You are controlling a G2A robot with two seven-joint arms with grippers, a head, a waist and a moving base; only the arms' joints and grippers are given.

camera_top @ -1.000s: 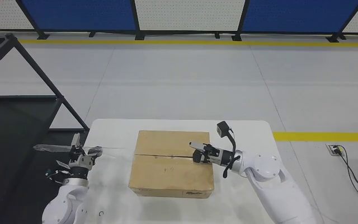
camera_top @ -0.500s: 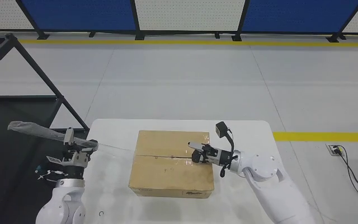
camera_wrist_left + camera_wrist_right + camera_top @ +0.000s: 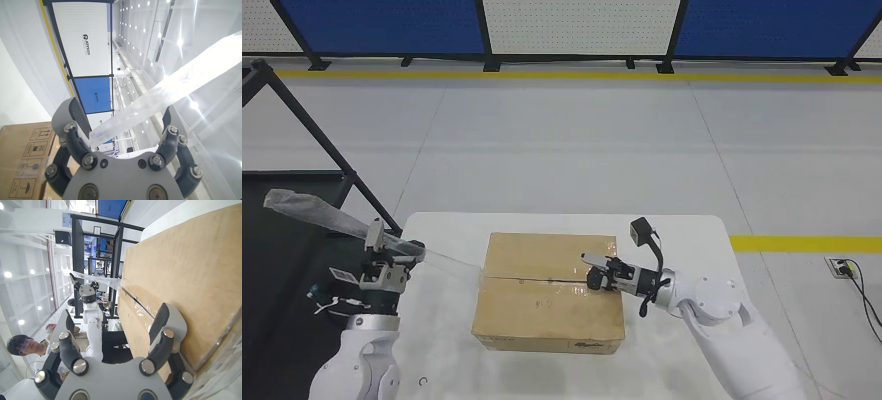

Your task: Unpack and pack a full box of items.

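Box: closed brown cardboard box (image 3: 547, 305), mid-table, a bit toward the far edge. Top flaps are shut.
Table: white table (image 3: 682, 235) w/ rounded corners; box sits flat on it.
Seam: seam (image 3: 542, 279) where the flaps meet runs left-right across the box top.
Box left end: brown face w/ small black handling symbols, seen from L wrist cam.
Tape: long clear tape strip (image 3: 322, 212), joined to the box at the left end of the seam. From there it lifts off, runs left & far past the table's left edge, and ends crinkled in the air.
L gripper: L gripper (image 3: 392, 245) is held up at the table's left edge, left of the box & well apart from it. Jaws are spread apart, not clamped. Tape crosses btwn them & clings to one finger pad (image 3: 81, 121). Can't tell if it touches the other finger.
R gripper: R gripper (image 3: 592, 272) is on the box top, right part, at the seam. Jaws are apart, nothing held. One finger pad (image 3: 160, 321) lies against the cardboard just beside the seam; the other finger is up, off the box.
Seam surface: shiny film patches (image 3: 140, 311) on the cardboard along the seam, near the R gripper.
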